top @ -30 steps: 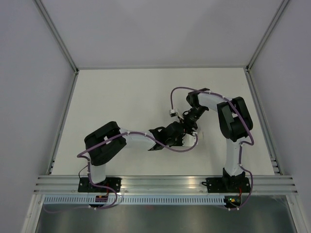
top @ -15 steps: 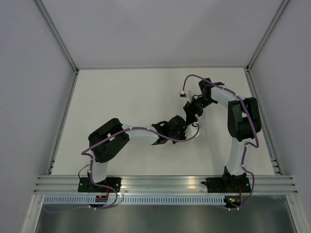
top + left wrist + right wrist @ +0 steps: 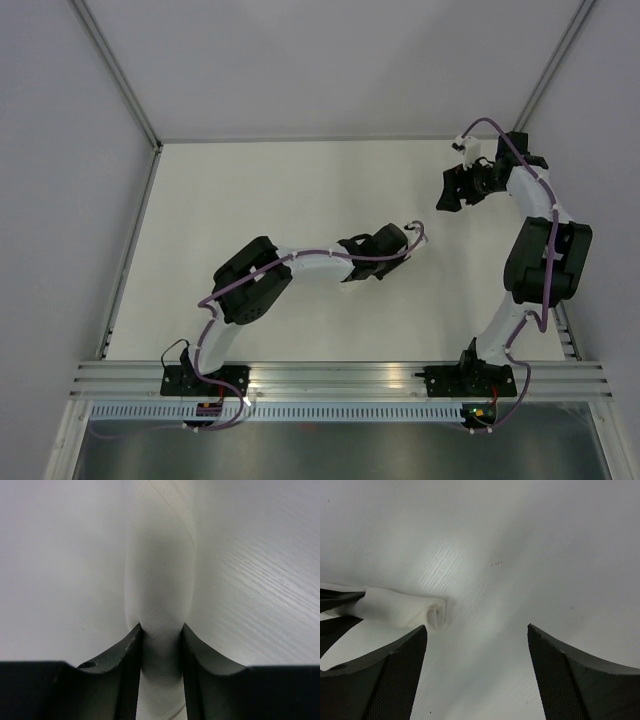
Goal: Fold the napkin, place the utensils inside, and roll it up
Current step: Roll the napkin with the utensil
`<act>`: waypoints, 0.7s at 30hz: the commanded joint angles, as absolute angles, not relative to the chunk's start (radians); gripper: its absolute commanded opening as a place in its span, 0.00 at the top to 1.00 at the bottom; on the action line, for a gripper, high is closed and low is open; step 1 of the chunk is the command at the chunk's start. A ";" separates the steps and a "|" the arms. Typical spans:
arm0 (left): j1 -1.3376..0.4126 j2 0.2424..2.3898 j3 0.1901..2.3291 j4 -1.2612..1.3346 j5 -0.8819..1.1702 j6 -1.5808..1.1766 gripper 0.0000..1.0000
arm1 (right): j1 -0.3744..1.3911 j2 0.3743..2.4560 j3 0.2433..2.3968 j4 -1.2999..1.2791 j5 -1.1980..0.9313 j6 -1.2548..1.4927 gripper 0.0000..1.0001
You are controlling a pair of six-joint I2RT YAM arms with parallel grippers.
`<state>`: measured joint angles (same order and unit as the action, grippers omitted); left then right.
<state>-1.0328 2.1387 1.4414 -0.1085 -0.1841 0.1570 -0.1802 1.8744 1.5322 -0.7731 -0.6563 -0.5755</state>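
While the left jaws pinch the rolled napkin [image 3: 160, 570], the right jaws have opened wide and drawn away across the bench [image 3: 250, 190]; rolling looks done.

Right jaws have opened and swung off to the far corner; the napkin [image 3: 414, 232] shifted rightward
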 commanded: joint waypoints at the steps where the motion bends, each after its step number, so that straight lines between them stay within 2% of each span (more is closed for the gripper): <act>1: -1.000 2.281 1.483 -0.438 -0.276 -0.061 0.60 | -0.207 1.809 1.536 -0.808 -0.655 -0.555 0.14; 21: -0.801 2.398 1.814 -0.724 -0.077 -0.455 0.55 | -0.239 1.726 1.520 -0.930 -0.735 -0.591 0.14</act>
<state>-0.8310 2.2826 1.7931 -0.5152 -0.1093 -0.3389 -0.2337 1.7695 1.5143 -0.8993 -0.6949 -0.5911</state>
